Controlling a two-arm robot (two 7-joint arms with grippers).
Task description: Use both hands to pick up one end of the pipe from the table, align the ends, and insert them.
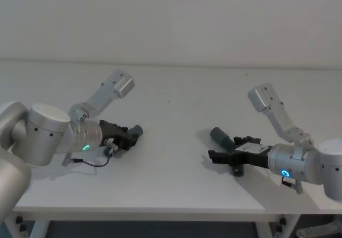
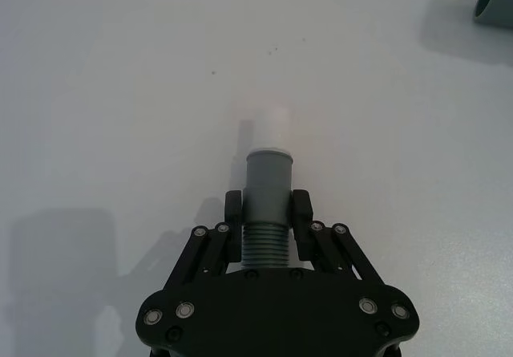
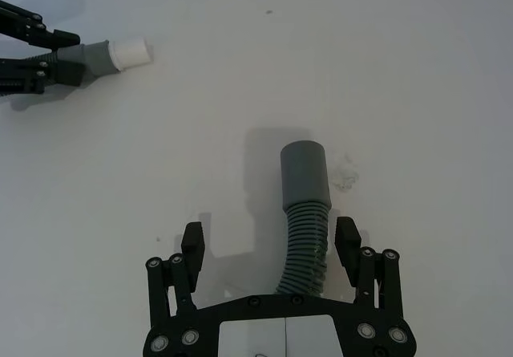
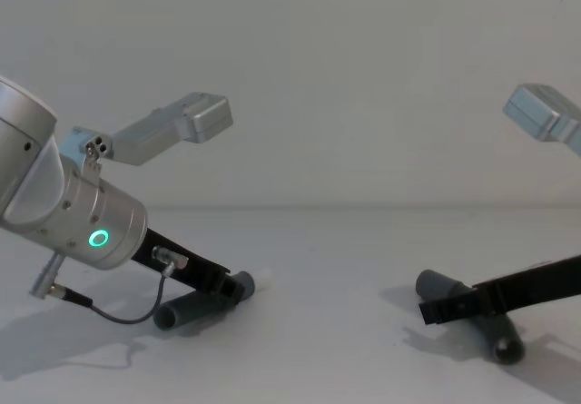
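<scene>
Left gripper [image 2: 268,208] is clamped shut on the lighter pipe piece [image 2: 267,182], gripping its smooth cuff, with the whitish tip [image 2: 270,126] pointing right. On the right of the table [image 1: 176,88], the right gripper [image 3: 269,235] stands wide open astride the darker piece [image 3: 306,245]. That piece lies flat with its wider cuff [image 3: 304,171] facing left. To my eye one grasp is made. The second grasp, the lifting, the aligning and the inserting are all left, and the ends sit well apart.
</scene>
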